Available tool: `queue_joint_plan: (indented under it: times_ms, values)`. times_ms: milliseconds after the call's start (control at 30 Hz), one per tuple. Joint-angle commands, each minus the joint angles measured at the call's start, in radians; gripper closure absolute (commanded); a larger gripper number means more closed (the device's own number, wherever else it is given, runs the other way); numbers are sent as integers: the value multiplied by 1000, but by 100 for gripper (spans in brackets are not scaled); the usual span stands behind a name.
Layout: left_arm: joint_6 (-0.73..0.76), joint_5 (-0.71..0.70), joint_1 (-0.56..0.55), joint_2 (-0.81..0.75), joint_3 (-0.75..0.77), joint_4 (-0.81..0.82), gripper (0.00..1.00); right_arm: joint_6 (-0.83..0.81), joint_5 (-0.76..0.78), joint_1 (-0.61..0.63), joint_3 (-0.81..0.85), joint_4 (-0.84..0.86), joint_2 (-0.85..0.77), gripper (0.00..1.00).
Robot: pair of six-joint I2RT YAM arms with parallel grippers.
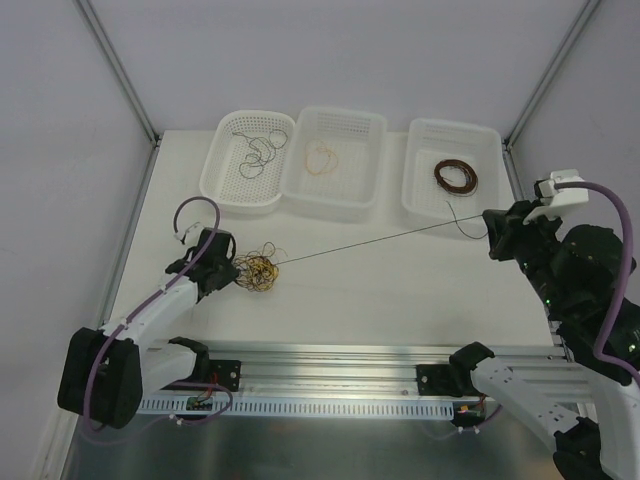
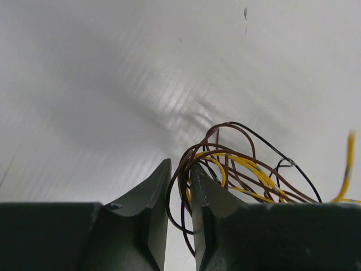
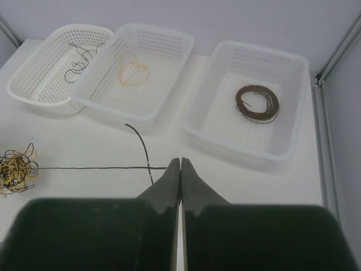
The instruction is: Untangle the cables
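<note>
The cables [image 1: 258, 270] lie as a loose tangle of black, orange-yellow and brown wires on the white table, left of centre. My left gripper [image 1: 232, 270] is at the tangle's left side. In the left wrist view its jaws [image 2: 180, 166] are nearly closed, with brown loops [image 2: 237, 164] caught between them. One black cable [image 1: 380, 240] runs taut from the tangle to my right gripper [image 1: 490, 236]. In the right wrist view that gripper [image 3: 180, 161] is shut on this cable [image 3: 101, 167], whose free end [image 3: 138, 138] curls up beside it. The tangle [image 3: 14, 168] is at that view's far left.
Three white baskets stand along the back. The left one [image 1: 215, 185] holds a black wire [image 1: 262, 150], the middle one [image 1: 375, 150] an orange wire [image 1: 321, 157], and the right one [image 1: 420, 200] a wound brown ring [image 1: 456, 177]. A metal rail [image 1: 330, 375] runs along the near edge.
</note>
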Motion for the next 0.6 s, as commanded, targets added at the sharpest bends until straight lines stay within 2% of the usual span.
queue_joint_plan:
  times_ms: [0,167,267,300,333,367,467,533,567]
  values:
    - [-5,-123,42,-4,-14,-66,80,-74,112,-15,87,33,1,99]
    - [51,-78,49,-20,12,-69,77,-53,70,-17,7,32,9,99]
    - [89,20,49,-80,11,-72,64,-30,-17,-17,-106,16,10,99]
    - [95,47,50,-102,8,-72,61,5,-26,-15,-141,6,13,94]
    - [110,110,49,-122,5,-72,51,18,-34,-15,-183,12,15,86]
    - [120,143,50,-166,4,-72,48,33,-22,-15,-235,21,19,75]
    - [144,300,49,-236,8,-74,26,87,-15,-15,-381,47,35,60]
    - [158,371,47,-266,9,-78,14,110,-63,-14,-439,76,58,48]
    - [161,438,47,-289,9,-81,10,114,-133,-15,-452,90,65,41]
